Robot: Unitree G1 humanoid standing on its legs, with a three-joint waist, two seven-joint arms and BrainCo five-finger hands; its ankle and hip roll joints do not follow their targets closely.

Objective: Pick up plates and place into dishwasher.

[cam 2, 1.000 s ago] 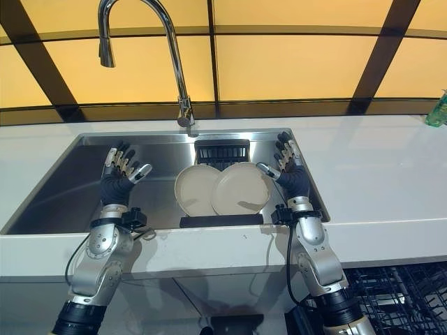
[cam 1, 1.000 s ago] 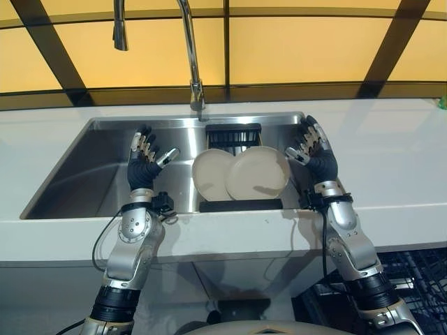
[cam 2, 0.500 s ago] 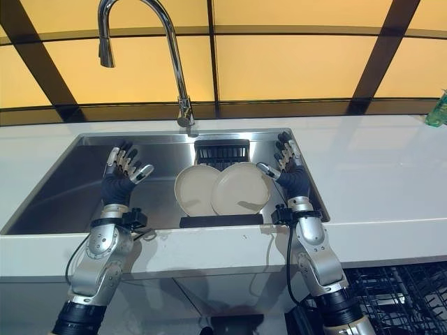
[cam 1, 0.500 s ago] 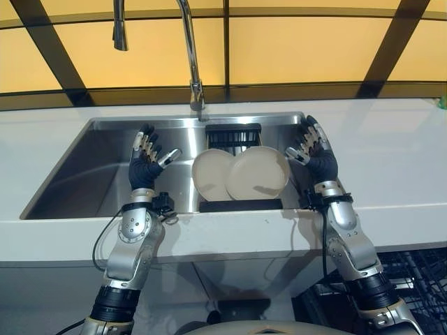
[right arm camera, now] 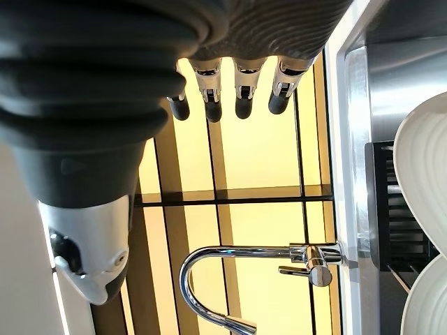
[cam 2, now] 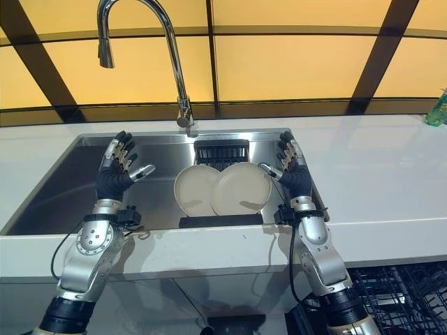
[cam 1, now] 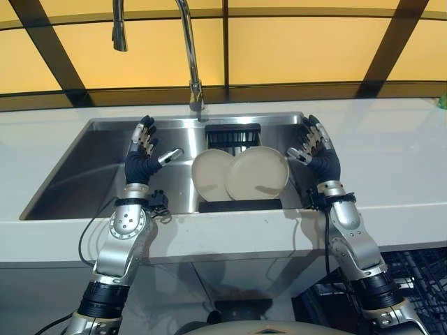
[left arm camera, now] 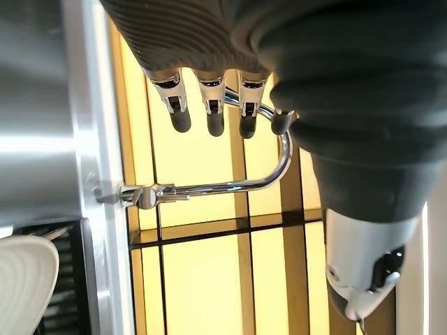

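while a dishwasher rack (cam 2: 398, 293) of dark wire sat low beneath the counter's front edge on the robot's right, both arms reached up over that edge into the sink (cam 1: 84, 174). the left hand (cam 1: 142, 157) was raised over the left half of the steel basin, fingers spread wide and straight, thumb out toward the middle, holding nothing. the right hand (cam 1: 316, 151) was raised at the basin's right wall, fingers likewise spread wide and empty, its thumb close beside the nearer plate's rim without touching it. between the hands, two cream plates (cam 1: 241, 173) stood on edge in a black rack (cam 1: 241, 205) at the sink's middle, the right plate overlapping the left one. behind them a dark slotted holder (cam 1: 234, 134) stood against the back wall of the sink. farther back, a curved chrome faucet (cam 2: 178, 77) rose from the counter's (cam 1: 391, 160) far edge, before amber panels (cam 1: 293, 42) with dark frames.
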